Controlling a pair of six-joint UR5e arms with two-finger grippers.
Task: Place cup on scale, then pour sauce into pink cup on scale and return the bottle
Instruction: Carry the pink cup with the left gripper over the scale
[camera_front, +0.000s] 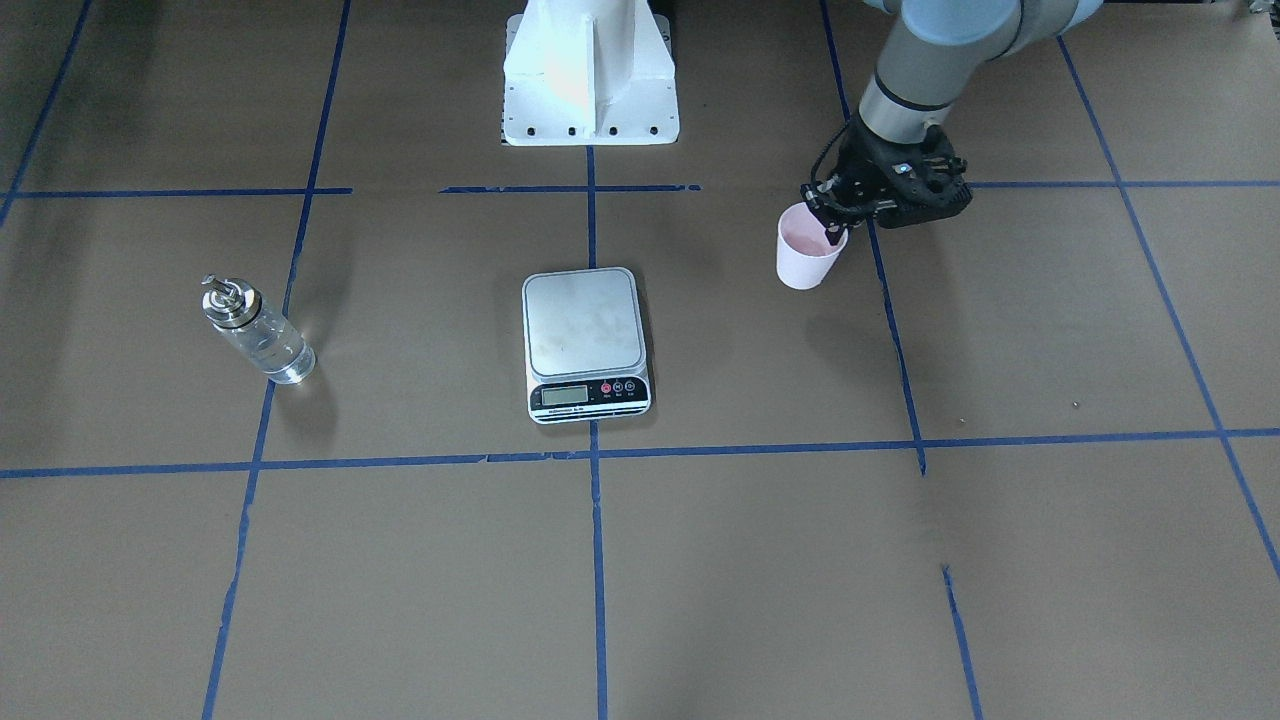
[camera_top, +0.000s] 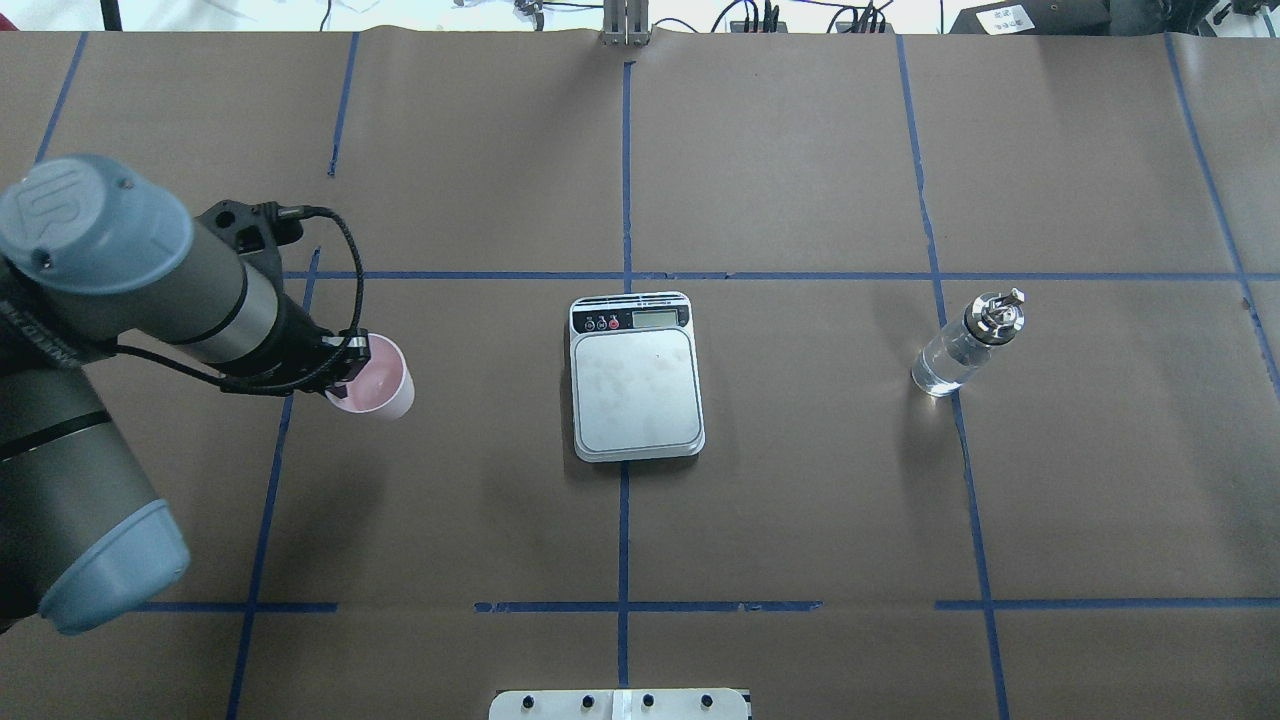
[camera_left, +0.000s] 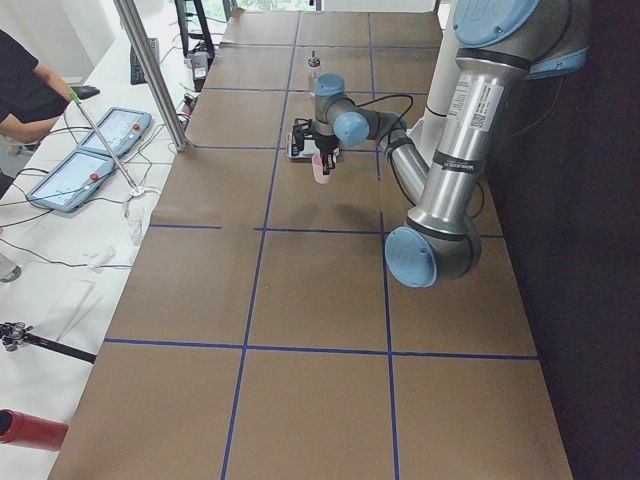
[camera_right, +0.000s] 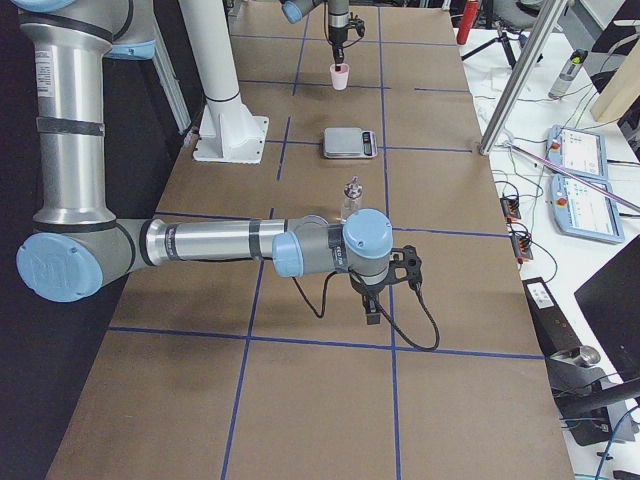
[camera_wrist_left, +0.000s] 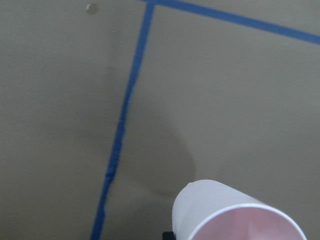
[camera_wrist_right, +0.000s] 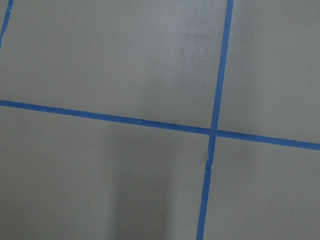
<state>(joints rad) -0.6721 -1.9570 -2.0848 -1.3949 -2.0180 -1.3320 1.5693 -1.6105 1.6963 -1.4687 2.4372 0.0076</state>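
The pale pink cup (camera_front: 803, 262) is pinched at its rim by my left gripper (camera_front: 832, 230), one finger inside and one outside. It hangs upright just over the table, apart from the scale, on my left side. The cup also shows in the overhead view (camera_top: 378, 388) and the left wrist view (camera_wrist_left: 235, 215). The silver scale (camera_front: 584, 322) lies at the table's middle, its platform bare. The clear bottle (camera_front: 258, 335) with clear sauce stands upright on my right side (camera_top: 958, 352). My right gripper (camera_right: 372, 315) shows only in the exterior right view; it is empty, but I cannot tell whether it is open or closed.
The white robot base (camera_front: 590, 80) stands behind the scale. Brown paper with blue tape lines covers the table. Operators' tablets and cables (camera_right: 580, 175) lie beyond the far edge. The right wrist view shows only paper and tape.
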